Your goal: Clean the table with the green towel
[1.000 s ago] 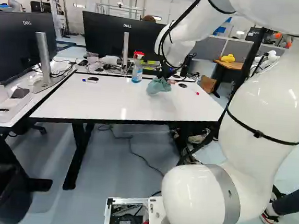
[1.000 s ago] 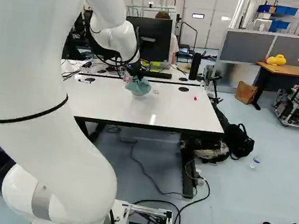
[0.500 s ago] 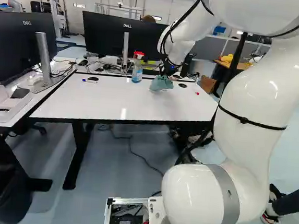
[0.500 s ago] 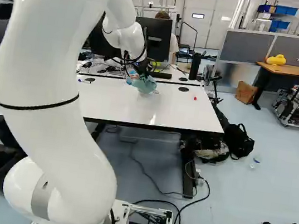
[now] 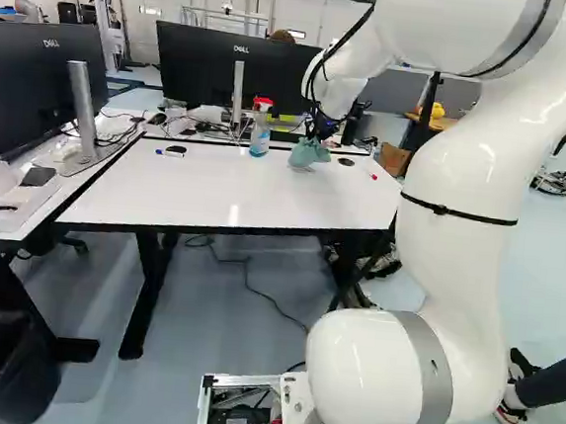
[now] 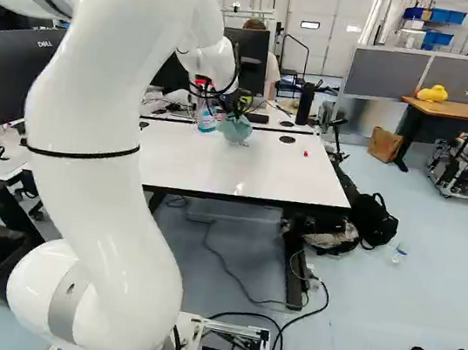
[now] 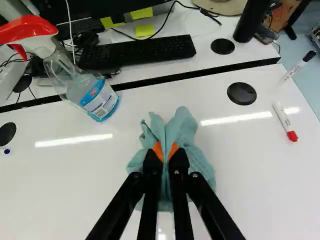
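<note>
Your gripper (image 7: 165, 152): fingers pinching bunched green towel (image 7: 181, 126) at table's (image 7: 260, 200) far side, near spray bottle (image 7: 100, 98); contact with surface uncertain. Step, as judged: wiping. Next: lower if needed, sweep towel, avoiding bottle.

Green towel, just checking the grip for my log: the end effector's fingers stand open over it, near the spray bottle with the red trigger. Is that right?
The fingers are not open: the wrist view shows the end effector shut on the green towel, cloth pinched between its fingers. The spray bottle is described correctly.
</note>
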Controlling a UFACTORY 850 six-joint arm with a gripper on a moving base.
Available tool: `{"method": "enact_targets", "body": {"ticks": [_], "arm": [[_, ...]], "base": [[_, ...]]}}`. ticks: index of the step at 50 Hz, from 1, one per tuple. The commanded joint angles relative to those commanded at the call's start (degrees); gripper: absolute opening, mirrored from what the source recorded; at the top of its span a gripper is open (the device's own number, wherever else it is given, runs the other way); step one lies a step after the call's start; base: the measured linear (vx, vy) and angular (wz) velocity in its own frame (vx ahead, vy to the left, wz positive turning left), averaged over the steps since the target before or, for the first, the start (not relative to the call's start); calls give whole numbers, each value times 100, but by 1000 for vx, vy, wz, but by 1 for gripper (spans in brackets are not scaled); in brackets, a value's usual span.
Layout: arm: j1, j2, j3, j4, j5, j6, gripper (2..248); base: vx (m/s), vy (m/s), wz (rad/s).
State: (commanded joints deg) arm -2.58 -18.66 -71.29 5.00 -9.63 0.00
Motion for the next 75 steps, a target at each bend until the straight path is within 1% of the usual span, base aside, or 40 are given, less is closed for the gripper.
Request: {"method": "enact_targets", "body": {"ticks": [20, 42, 75], "arm": [[96, -532, -651, 0, 0, 0, 29], [102, -1050, -1306, 0, 0, 0, 29], [57, -1432, -1419, 0, 0, 0, 29]], "base": [[0, 0, 0], [0, 0, 0], [0, 0, 0]]}}
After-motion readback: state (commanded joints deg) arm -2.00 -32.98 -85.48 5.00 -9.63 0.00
